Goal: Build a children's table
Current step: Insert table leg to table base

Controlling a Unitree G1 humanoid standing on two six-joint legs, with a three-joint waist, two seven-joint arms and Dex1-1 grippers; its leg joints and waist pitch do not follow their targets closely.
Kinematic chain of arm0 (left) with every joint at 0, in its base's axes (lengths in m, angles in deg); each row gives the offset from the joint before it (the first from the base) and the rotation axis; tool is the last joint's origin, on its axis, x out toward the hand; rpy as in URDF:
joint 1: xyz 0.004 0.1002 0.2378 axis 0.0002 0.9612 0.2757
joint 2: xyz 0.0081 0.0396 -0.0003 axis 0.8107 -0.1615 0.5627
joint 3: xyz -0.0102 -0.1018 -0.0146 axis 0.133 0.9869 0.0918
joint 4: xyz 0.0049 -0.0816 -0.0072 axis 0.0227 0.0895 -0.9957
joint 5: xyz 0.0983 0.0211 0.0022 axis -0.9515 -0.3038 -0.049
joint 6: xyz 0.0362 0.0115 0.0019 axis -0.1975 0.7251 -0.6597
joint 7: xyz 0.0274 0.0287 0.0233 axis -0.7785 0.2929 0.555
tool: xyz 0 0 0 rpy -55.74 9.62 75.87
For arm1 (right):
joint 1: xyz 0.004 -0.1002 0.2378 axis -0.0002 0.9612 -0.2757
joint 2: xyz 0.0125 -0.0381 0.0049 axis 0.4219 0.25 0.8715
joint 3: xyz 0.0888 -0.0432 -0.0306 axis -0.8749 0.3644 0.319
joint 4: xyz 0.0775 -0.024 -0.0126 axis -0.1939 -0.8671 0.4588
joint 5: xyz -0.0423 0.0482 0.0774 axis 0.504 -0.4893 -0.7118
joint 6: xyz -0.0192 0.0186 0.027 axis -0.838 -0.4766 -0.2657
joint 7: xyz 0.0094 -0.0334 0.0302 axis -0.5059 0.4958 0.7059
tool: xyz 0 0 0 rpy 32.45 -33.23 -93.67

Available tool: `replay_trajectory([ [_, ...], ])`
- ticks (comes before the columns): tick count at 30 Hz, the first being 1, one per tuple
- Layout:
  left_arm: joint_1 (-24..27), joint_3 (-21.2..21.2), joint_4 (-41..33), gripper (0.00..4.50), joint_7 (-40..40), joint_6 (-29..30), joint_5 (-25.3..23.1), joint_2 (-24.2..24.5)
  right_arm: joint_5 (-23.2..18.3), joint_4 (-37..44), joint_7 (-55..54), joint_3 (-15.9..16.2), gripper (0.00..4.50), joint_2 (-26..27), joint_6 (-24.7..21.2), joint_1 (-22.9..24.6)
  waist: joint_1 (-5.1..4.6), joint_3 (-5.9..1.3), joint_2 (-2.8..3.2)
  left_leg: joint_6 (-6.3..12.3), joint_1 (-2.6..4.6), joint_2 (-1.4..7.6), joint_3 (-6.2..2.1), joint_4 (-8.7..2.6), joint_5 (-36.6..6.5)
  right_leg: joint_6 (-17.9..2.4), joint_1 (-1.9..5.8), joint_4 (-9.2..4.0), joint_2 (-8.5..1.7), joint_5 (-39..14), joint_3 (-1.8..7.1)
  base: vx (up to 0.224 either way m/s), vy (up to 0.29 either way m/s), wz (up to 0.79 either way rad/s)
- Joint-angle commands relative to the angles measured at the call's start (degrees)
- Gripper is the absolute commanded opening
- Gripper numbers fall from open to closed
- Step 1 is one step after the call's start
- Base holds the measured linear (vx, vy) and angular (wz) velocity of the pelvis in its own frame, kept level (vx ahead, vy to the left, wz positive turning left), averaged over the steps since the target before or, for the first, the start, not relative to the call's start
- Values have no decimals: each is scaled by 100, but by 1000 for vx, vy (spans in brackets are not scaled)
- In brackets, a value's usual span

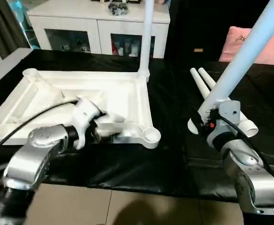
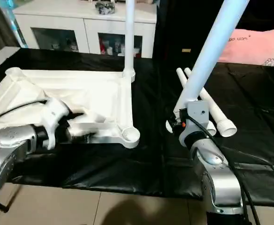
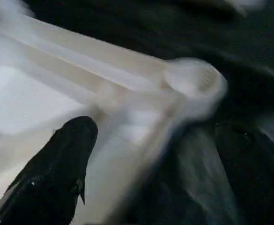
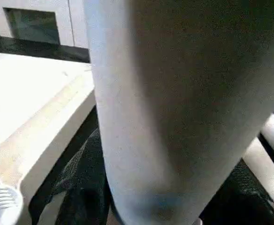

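Observation:
The white tabletop (image 1: 48,93) lies underside up on the black-covered table. One white leg (image 1: 146,37) stands upright in its far right corner socket. My left gripper (image 1: 101,129) is open at the tabletop's near rim, beside the near right socket (image 1: 151,136); one black finger (image 3: 57,173) rests inside the rim and the other sits outside it. My right gripper (image 1: 207,123) is shut on another leg (image 1: 244,56), which tilts up and to the right above the cloth, right of the tabletop. Two more legs (image 1: 207,84) lie side by side behind it.
A white glass-door cabinet (image 1: 99,28) stands behind the table. A pink pillow (image 1: 263,44) lies at the back right. The black cloth (image 1: 174,159) ends near the front edge, with tiled floor below.

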Motion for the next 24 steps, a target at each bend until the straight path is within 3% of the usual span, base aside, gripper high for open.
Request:
replay_trajectory([
  [1,-231,-285,124,450,-535,-54,-68,133,44,-29,2,22,194,0,109,-100,19,-367,34,-92,-42,122,-10,-410,133,-962,267,-411,-290,605,216,0,0,0],
  [5,-747,-611,678,450,-845,-243,-294,41,56,-49,-6,42,194,17,118,-118,38,-358,55,-59,-44,136,6,-424,66,-1123,293,-404,-309,893,205,0,0,0],
  [6,-936,-725,930,450,-937,-319,-378,-41,63,-48,-16,53,194,27,121,-118,34,-347,99,-69,-34,124,10,-427,16,-1137,282,-425,-300,865,205,0,0,0],
  [7,-1031,-784,1066,432,-992,-372,-428,-81,69,-46,-23,61,194,34,121,-119,47,-357,94,-92,-11,143,13,-428,-56,-1179,282,-424,-316,869,204,0,0,0],
  [9,-1227,-935,1367,414,-1110,-492,-517,-142,81,-31,-35,71,194,43,130,-104,51,-347,99,-135,-54,147,-4,-443,-88,-1204,328,-418,-338,855,205,0,0,0],
  [10,-1227,-935,1367,414,-1110,-492,-517,-142,81,-31,-35,71,194,43,130,-104,50,-350,93,-175,-36,157,2,-443,-173,-1197,325,-426,-345,796,209,0,0,0],
  [11,-1327,-1014,1548,411,-1181,-540,-556,-196,82,-8,-48,61,194,45,129,-83,57,-349,146,-189,-44,159,-9,-448,-171,-1214,330,-423,-355,807,207,0,0,0],
  [13,-1532,-1159,1993,376,-1232,-639,-686,-345,71,32,-74,28,194,47,130,-31,40,-342,117,-196,-31,147,7,-452,-253,-1200,328,-453,-334,721,208,0,0,0],
  [16,-1687,-1197,2368,371,-1196,-751,-762,-494,71,37,-86,21,194,47,138,-7,51,-342,118,-195,-50,161,-3,-453,-229,-1236,354,-451,-361,751,213,0,0,0],
  [17,-1817,-1201,2666,366,-1176,-853,-801,-612,76,43,-98,28,194,53,136,-3,53,-340,158,-196,-43,150,-1,-446,-237,-1243,341,-464,-355,735,213,0,0,0],
  [19,-1889,-1202,2832,354,-1180,-921,-826,-671,79,47,-105,33,194,57,134,-4,55,-340,129,-190,-49,156,-4,-449,-241,-1271,359,-461,-362,767,217,0,0,0],
  [21,-2012,-1211,3128,331,-1173,-1105,-889,-769,81,57,-114,35,194,65,133,-5,61,-342,160,-201,-47,171,-18,-453,-283,-1298,363,-454,-376,755,215,0,0,0],
  [24,-2109,-1243,3361,320,-1230,-1234,-936,-834,83,65,-121,37,194,67,140,4,51,-337,157,-184,-43,169,-9,-453,-278,-1305,356,-470,-370,766,218,0,0,0],
])
